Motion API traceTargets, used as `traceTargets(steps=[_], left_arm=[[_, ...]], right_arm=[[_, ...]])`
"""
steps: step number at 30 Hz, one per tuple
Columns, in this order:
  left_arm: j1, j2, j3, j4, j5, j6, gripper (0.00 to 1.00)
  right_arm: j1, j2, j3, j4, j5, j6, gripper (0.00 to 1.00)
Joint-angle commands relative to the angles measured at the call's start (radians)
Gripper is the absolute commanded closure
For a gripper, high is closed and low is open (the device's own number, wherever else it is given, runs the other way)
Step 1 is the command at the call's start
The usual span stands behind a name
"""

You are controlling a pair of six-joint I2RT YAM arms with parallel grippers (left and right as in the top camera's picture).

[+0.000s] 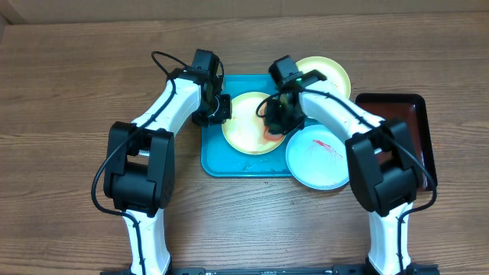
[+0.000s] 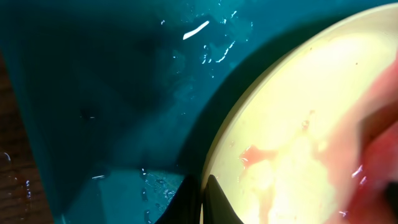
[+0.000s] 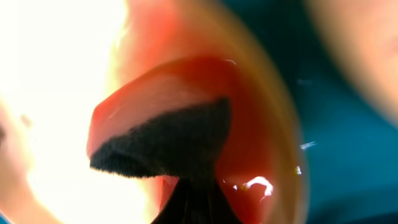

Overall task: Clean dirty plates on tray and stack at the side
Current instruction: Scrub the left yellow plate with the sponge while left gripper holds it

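Note:
A cream plate lies on the turquoise tray, smeared with red sauce. My left gripper is shut on that plate's left rim; in the left wrist view its dark fingers pinch the edge. My right gripper is shut on a red sponge with a dark scouring side, pressed onto the plate's right part. A second cream plate lies behind. A white-blue plate with a red smear overhangs the tray's front right corner.
A smaller dark red-brown tray with a black rim stands at the right, close to my right arm. Water droplets lie on the turquoise tray floor. Bare wooden table surrounds the trays.

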Motion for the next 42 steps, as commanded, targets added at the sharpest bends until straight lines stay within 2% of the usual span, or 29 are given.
traceTargets(steps=[1, 7, 12, 18, 24, 30, 33, 37, 42], left_arm=[[0.003, 0.013, -0.007, 0.01, 0.011, -0.011, 0.96], [0.003, 0.013, -0.007, 0.018, 0.033, -0.011, 0.96], [0.003, 0.013, -0.007, 0.018, 0.036, -0.011, 0.96], [0.003, 0.013, -0.007, 0.018, 0.036, -0.011, 0.96], [0.003, 0.013, -0.007, 0.021, 0.035, -0.011, 0.96], [0.003, 0.013, -0.007, 0.026, 0.035, -0.011, 0.96], [0.003, 0.013, -0.007, 0.027, 0.036, -0.011, 0.96], [0.003, 0.013, -0.007, 0.027, 0.036, -0.011, 0.96], [0.003, 0.013, -0.007, 0.027, 0.048, -0.012, 0.96]], right_arm=[[0.107, 0.005, -0.006, 0.014, -0.048, 0.018, 0.96], [0.158, 0.005, -0.007, 0.151, 0.12, 0.153, 0.96], [0.152, 0.005, -0.007, 0.238, 0.344, 0.17, 0.96], [0.11, 0.005, -0.007, 0.225, 0.558, 0.169, 0.96], [0.067, 0.005, -0.007, 0.098, 0.491, 0.169, 0.96], [0.083, 0.005, -0.007, -0.011, 0.195, 0.143, 0.96], [0.118, 0.005, -0.007, 0.002, 0.106, 0.143, 0.96], [0.168, 0.005, -0.007, 0.071, 0.112, 0.143, 0.96], [0.163, 0.005, -0.007, 0.177, 0.113, 0.147, 0.96]])
